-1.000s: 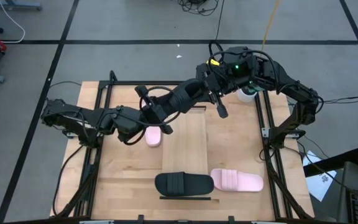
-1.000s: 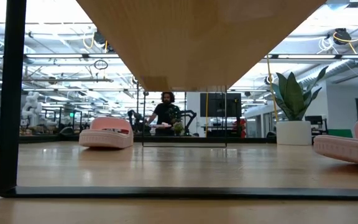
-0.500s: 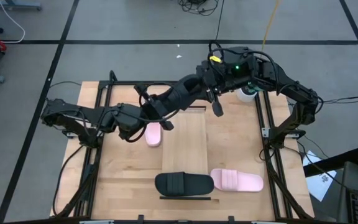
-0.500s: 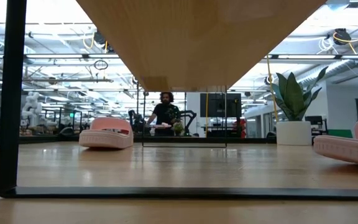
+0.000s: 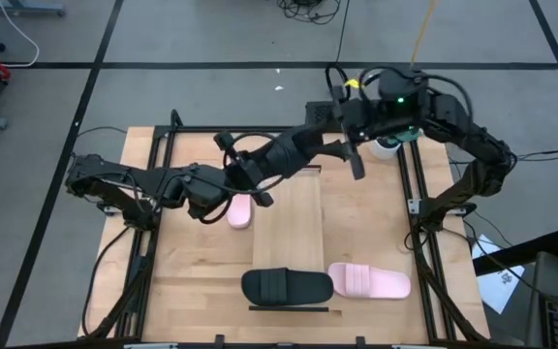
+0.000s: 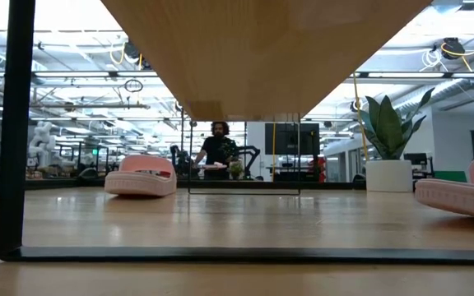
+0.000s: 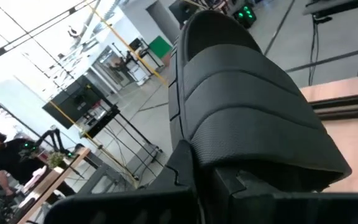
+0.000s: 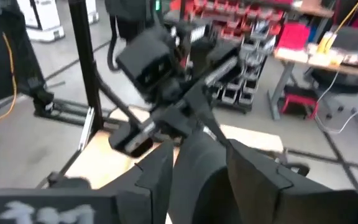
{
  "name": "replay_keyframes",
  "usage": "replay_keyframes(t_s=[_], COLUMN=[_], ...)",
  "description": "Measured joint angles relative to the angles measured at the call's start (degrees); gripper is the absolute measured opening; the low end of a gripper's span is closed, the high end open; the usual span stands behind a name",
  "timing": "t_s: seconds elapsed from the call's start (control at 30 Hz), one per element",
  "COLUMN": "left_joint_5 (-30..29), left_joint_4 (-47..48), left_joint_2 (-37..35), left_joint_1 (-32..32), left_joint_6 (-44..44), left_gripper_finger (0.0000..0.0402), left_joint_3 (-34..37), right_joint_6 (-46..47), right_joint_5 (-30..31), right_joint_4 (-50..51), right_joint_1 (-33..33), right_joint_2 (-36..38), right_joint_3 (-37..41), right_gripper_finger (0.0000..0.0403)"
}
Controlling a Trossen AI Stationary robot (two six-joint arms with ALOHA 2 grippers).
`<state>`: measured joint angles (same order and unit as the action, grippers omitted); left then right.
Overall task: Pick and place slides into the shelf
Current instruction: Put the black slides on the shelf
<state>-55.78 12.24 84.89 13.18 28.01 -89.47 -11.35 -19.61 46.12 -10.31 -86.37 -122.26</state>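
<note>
Black ribbed-strap slide [image 7: 247, 106] between left fingers [image 7: 191, 186]

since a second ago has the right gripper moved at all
Yes. In the high view the right gripper has pulled back toward the table's right rail, off the black slide that the left gripper now holds alone.

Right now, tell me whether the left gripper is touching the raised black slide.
Touching. The left wrist view shows the left gripper clamped on the black slide, whose sole edge sits right in the jaws with no gap.
</note>
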Motion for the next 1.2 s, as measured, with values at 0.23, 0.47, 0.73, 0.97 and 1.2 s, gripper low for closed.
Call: replay_keyframes(t_s=[0.23, 0.47, 0.73, 0.97, 1.2], left_joint_5=[-4.92, -9.44, -10.45, -10.29, -8.01], left_joint_4=[-0.66, -14.89, -39.5, -51.94, -56.26], left_joint_2=[-0.12, -0.12, -0.23, -1.52, -1.95], left_joint_1=[-0.47, -0.47, -0.71, -0.79, -0.96], left_joint_6=[-2.26, 2.49, 13.81, 14.44, 9.37], left_gripper_finger=[0.0, 0.0, 0.0, 0.0, 0.0], left_joint_3=[-0.02, -0.02, -0.07, -0.11, -0.11], right_joint_6=[-0.22, -1.74, -1.49, -1.3, -0.9], right_joint_5=[1.45, 7.85, 9.45, 9.49, 9.39], right_joint_4=[-1.26, 0.91, 5.62, 11.16, 8.96], right_joint_1=[0.88, 4.34, 7.4, 7.43, 7.43], right_joint_2=[3.36, 6.2, 5.75, 5.88, 6.05], right_joint_3=[0.02, 0.0, 0.0, 0.86, 6.82], right_gripper_finger=[0.0152, 0.0151, 0.0151, 0.0151, 0.0151])
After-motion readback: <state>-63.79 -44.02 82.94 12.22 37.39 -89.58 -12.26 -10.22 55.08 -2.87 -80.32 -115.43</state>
